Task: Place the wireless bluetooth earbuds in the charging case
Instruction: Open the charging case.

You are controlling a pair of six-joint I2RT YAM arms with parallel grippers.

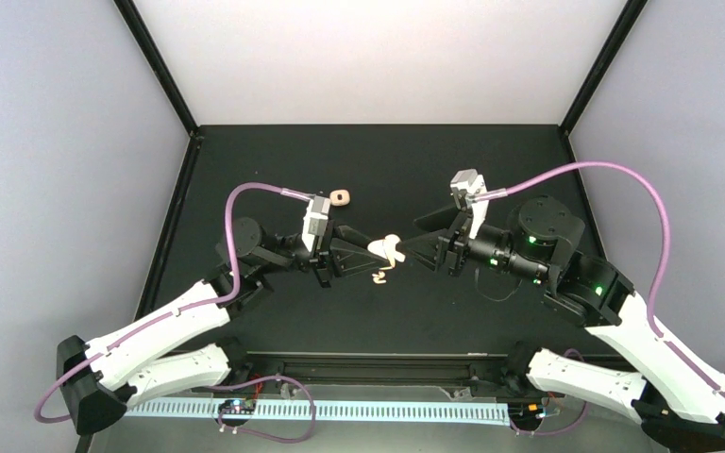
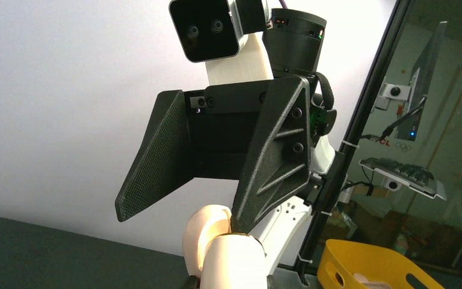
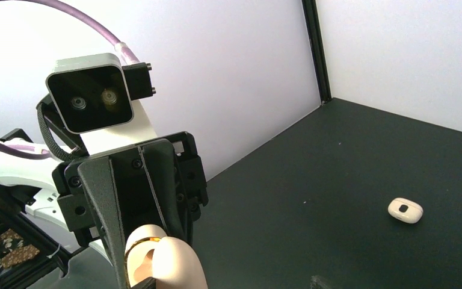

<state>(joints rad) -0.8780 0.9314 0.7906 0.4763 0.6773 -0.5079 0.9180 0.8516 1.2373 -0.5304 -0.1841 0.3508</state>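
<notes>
The cream charging case [image 1: 387,248] is held above the table centre with its lid swung open. My left gripper [image 1: 357,255] is shut on its body, which also shows in the left wrist view [image 2: 240,262] and the right wrist view [image 3: 162,262]. My right gripper [image 1: 415,250] faces it from the right with its jaws wide apart. One of its fingertips [image 2: 243,220] touches the case where lid and body meet. Tiny cream earbuds [image 1: 380,276] lie on the black table just below the case. I cannot tell whether any earbud is inside the case.
A small cream oval piece with a dark spot [image 1: 341,197] lies on the mat behind the left gripper, and shows in the right wrist view [image 3: 405,211]. White walls and black frame posts enclose the table. A yellow bin [image 2: 367,265] stands off the table.
</notes>
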